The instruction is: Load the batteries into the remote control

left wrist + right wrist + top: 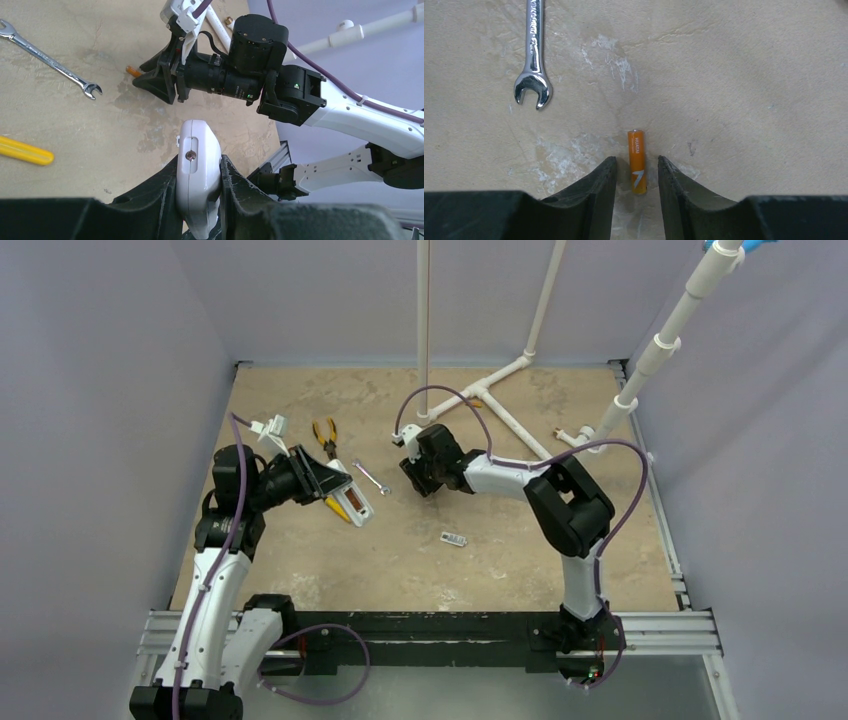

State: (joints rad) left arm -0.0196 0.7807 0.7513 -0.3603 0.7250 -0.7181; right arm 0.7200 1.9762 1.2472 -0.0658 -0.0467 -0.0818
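My left gripper [199,160] is shut on the white remote control [198,165] and holds it edge-up, clear of the table. From above, the remote control [357,500] shows its back, with an orange shape in the recess. One orange battery [636,150] lies on the table between the fingers of my right gripper [636,160]. That gripper is open, with a narrow gap on each side of the battery. The left wrist view also shows the battery [132,71] by the right gripper's tips. From above, the right gripper [415,480] hides it.
A silver wrench [370,477] lies between the two grippers, close to the battery [534,50]. Yellow-handled pliers [325,435] lie behind the left gripper. A small whitish cover plate [454,539] rests nearer the front. A white pipe frame [500,390] stands at the back right.
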